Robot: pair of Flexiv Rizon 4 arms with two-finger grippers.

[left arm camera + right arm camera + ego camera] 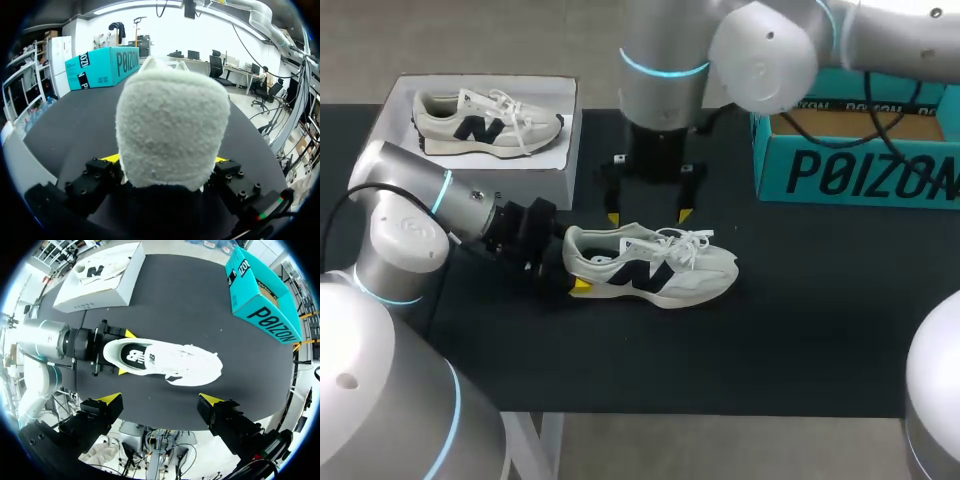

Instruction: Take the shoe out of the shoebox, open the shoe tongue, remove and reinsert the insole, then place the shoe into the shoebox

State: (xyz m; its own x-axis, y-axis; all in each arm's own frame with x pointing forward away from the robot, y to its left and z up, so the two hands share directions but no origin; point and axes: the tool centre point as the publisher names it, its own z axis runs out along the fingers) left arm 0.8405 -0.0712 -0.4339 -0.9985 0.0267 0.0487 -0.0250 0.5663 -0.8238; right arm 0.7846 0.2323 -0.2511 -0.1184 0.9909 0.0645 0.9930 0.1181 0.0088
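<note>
Shoe [650, 265] lies left-right on the table [820, 310], heel clamped in left hand [576, 268], toe rightward; right hand [648, 213], wide open and empty, hangs just behind the laces.

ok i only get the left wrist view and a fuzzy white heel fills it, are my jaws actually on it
observer: yes. The right wrist view shows the left jaws at the heel of the shoe, with a yellow tip touching each side.
operator: and the other arm
observer: the right jaws hang open above the shoe's laces and touch nothing.
operator: i can see a teal box side on, is it ready to take the shoe
observer: the head view shows the teal shoebox with its top open, standing apart from the shoe at the far right of the table.
</note>
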